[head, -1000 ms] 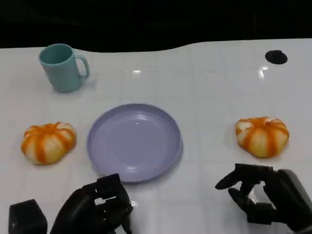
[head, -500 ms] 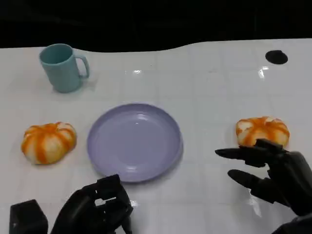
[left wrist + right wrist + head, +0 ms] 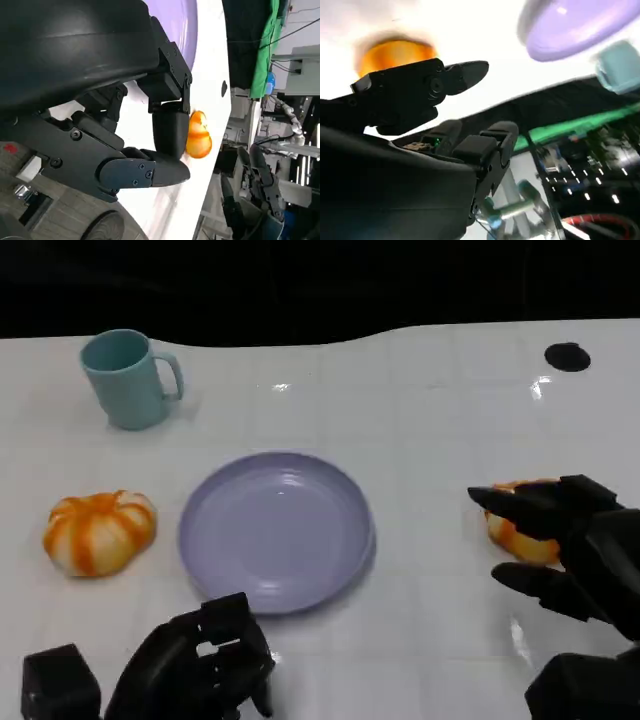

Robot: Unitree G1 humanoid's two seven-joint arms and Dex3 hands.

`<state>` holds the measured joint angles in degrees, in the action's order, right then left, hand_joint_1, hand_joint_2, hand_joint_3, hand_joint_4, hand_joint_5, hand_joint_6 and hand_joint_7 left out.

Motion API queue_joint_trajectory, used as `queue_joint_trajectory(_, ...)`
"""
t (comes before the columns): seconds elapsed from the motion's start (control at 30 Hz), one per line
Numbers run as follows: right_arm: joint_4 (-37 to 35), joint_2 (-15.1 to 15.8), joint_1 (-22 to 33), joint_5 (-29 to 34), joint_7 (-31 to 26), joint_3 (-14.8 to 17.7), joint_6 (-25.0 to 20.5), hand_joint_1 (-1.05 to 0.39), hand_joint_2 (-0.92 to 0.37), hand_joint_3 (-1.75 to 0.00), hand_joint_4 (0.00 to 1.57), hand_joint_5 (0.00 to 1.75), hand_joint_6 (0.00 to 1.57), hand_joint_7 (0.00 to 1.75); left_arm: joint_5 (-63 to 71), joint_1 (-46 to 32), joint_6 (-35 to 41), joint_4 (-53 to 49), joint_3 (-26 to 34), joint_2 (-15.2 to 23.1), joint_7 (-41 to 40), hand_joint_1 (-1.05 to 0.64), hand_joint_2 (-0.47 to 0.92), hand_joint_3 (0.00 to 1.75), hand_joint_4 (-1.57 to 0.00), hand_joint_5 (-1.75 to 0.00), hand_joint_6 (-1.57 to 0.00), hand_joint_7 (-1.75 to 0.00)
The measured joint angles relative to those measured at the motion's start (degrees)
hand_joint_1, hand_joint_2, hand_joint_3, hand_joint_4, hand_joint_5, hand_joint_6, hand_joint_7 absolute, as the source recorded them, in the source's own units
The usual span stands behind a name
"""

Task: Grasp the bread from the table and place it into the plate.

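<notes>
Right robot hand (image 3: 570,550), fingers spread and holding nothing, hovers at right-side bread (image 3: 522,536) on tabletop (image 3: 420,410), well right of plate (image 3: 276,530); left robot hand (image 3: 195,665), fingers curled in, sits farther off.

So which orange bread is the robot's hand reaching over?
The bread on the right, partly hidden under the open right hand. The other bread sits alone left of the plate.

Orange-and-cream striped bread (image 3: 98,531), lilac plate (image 3: 275,530), seemingly teal mug (image 3: 127,378).
</notes>
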<state>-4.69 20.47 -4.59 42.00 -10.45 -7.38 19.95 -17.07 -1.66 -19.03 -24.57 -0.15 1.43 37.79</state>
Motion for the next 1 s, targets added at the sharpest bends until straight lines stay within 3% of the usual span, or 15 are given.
queue_joint_trajectory(0.37, 3.09, 3.45, -4.38, 7.48, 9.96, -2.98, -13.19, -0.61, -0.9, 0.0, 0.0, 0.43, 0.26, 0.0, 0.08, -0.04, 0.01, 0.02, -0.04, -0.02, -0.01, -0.59, 0.75, 0.51, -0.78, -1.75, -0.74, -1.45)
queue_joint_trajectory(0.77, -4.21, 3.9, -10.64, 9.0, 10.49, -7.84, -15.95, -0.56, -0.86, 0.0, 0.01, 0.45, 0.28, 0.01, 0.55, -0.33, 0.08, 0.44, -0.29, -0.27, -0.47, -0.6, 0.75, 0.52, -0.78, -1.75, -0.74, -1.46)
queue_joint_trajectory(1.0, -11.67, 3.78, -15.0, 8.98, 10.16, -11.03, -16.54, -0.52, -0.82, 0.0, 0.09, 0.34, 0.3, 0.0, 0.49, -0.34, 0.14, 0.45, -0.3, -0.41, -0.47, -0.59, 0.74, 0.53, -0.79, -1.75, -0.75, -1.45)
